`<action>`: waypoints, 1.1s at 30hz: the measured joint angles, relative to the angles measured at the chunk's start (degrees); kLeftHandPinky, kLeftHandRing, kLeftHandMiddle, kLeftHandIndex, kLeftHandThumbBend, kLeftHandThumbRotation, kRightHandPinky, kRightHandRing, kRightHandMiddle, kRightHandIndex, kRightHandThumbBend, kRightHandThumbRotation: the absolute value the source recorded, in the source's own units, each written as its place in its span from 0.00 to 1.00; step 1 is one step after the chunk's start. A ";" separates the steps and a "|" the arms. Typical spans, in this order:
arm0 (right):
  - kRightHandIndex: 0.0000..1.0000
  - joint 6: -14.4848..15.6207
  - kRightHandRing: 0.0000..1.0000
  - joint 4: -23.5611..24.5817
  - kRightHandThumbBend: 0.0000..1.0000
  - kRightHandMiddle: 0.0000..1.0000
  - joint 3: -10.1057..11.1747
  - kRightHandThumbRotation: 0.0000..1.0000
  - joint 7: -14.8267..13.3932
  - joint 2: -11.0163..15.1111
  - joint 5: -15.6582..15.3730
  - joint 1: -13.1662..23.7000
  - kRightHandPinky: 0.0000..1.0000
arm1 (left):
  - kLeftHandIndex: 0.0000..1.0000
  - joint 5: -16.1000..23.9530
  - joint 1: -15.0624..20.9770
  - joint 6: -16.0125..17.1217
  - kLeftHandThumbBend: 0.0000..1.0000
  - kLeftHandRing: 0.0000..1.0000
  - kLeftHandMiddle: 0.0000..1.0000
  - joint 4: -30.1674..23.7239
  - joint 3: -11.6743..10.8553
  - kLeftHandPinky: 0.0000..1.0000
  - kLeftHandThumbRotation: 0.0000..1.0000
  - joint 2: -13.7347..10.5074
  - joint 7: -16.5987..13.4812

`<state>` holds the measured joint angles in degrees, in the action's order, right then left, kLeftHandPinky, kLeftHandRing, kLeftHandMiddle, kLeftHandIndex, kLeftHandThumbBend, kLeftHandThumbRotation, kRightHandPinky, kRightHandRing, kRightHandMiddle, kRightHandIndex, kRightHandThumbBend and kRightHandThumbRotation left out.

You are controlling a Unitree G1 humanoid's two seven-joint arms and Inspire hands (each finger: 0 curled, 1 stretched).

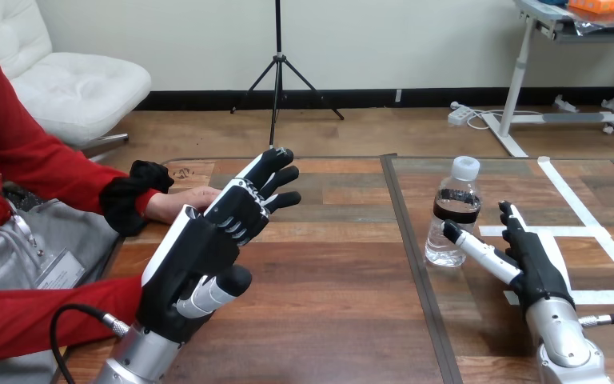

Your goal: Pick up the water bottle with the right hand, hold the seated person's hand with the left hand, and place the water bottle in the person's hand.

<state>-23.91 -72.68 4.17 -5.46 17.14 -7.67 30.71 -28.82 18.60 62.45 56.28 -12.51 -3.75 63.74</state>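
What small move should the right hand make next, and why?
Probably ease the right hand a little toward the bottle, so that it sits between thumb and fingers. The bottle stands upright on the table. The hand is open beside it, thumb at the bottle's front, fingers apart from it, nothing gripped yet.

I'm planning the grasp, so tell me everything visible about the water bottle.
The water bottle is clear plastic with a white cap and a dark label band. It stands upright on the wooden table, just right of its seam. The right hand is beside it, open, thumb at its lower side; contact is unclear.
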 measured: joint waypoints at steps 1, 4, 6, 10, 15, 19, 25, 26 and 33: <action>1.00 0.01 1.00 0.00 1.00 1.00 0.03 0.56 0.06 -0.06 0.06 0.09 0.99 | 0.93 0.00 -0.01 0.03 1.00 0.93 0.95 0.00 -0.01 0.85 0.75 0.00 0.06; 1.00 0.01 1.00 0.00 1.00 1.00 0.16 0.54 0.30 -0.27 0.35 0.37 0.99 | 0.93 0.00 -0.05 0.04 1.00 0.93 0.95 -0.01 -0.01 0.85 0.75 0.00 0.08; 1.00 0.07 1.00 0.00 1.00 1.00 0.17 0.54 0.37 -0.45 0.41 0.61 0.98 | 0.93 -0.03 -0.08 0.04 1.00 0.93 0.95 -0.01 -0.04 0.85 0.75 0.00 0.16; 1.00 0.07 1.00 0.00 1.00 1.00 0.16 0.53 0.56 -0.82 0.44 1.16 0.98 | 0.93 -0.01 -0.14 0.29 1.00 0.93 0.95 -0.01 -0.04 0.85 0.75 0.02 0.19; 1.00 0.07 1.00 0.00 1.00 1.00 0.15 0.52 0.59 -1.20 0.43 1.81 0.98 | 0.93 -0.01 -0.17 0.52 1.00 0.93 0.95 -0.01 -0.04 0.85 0.75 0.07 0.20; 1.00 0.07 0.99 0.00 1.00 1.00 0.13 0.51 0.88 -1.31 0.49 2.35 0.96 | 0.93 -0.02 -0.20 0.52 1.00 0.93 0.95 -0.01 -0.04 0.85 0.75 0.08 0.21; 1.00 0.07 0.99 0.01 1.00 1.00 0.02 0.50 0.86 -1.30 0.24 3.12 0.94 | 0.93 -0.06 -0.25 0.52 1.00 0.93 0.95 -0.01 -0.05 0.86 0.75 0.14 0.43; 1.00 0.07 0.99 0.01 1.00 1.00 0.02 0.50 0.88 -1.30 0.24 3.22 0.94 | 0.93 -0.06 -0.26 0.51 1.00 0.93 0.95 -0.01 -0.05 0.86 0.74 0.18 0.42; 1.00 0.06 1.00 0.01 1.00 1.00 0.04 0.47 0.96 -1.29 0.26 3.60 0.94 | 0.92 -0.05 -0.36 0.52 1.00 0.93 0.95 -0.01 -0.03 0.85 0.74 0.35 0.40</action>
<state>-23.86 -72.67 4.20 -4.50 15.84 -7.40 34.31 -28.87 18.24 62.96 56.27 -12.54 -3.40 64.14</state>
